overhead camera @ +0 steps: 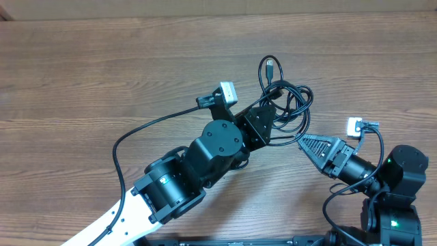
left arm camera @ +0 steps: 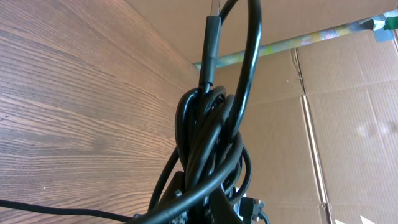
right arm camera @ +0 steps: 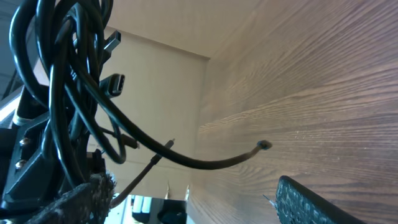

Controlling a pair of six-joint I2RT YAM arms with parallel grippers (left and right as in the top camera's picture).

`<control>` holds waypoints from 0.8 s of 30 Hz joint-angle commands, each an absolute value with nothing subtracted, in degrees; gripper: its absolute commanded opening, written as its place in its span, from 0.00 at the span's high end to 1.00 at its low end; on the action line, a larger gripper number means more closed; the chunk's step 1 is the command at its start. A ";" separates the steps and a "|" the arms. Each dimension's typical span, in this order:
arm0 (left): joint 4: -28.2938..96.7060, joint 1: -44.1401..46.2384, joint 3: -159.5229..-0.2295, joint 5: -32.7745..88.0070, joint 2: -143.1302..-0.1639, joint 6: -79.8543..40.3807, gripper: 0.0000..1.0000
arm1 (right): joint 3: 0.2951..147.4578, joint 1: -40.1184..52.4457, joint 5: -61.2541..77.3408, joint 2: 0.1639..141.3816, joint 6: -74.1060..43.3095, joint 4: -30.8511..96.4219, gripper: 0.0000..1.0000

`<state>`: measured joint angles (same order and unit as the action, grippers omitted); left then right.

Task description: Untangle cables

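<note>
The cables (overhead camera: 292,102) are a knot of thin black cords at the table's middle, with one loop and a small plug (overhead camera: 270,65) reaching toward the far side. My left gripper (overhead camera: 272,115) is shut on the knot's left side. In the left wrist view the bundle (left arm camera: 208,130) rises from between the fingers (left arm camera: 211,208). My right gripper (overhead camera: 304,142) is open just right of the knot, with nothing between its fingers (right arm camera: 186,186). In the right wrist view the knot (right arm camera: 65,74) hangs at the left. One loose strand end (right arm camera: 264,145) hangs above the table.
The thicker black wire (overhead camera: 136,130) of the left arm's camera curves over the table at the left. A cardboard wall (left arm camera: 348,124) stands behind the table. The wooden table (overhead camera: 102,68) runs left and toward the far side.
</note>
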<state>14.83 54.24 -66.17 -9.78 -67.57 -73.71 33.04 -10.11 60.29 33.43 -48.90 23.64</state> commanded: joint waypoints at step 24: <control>15.64 55.02 -67.66 -6.81 -68.79 -77.38 0.96 | 33.08 -10.33 52.77 33.26 -49.63 21.28 0.03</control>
<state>15.99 54.30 -66.17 -9.43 -68.38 -76.58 32.99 -10.11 55.79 33.43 -49.93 21.65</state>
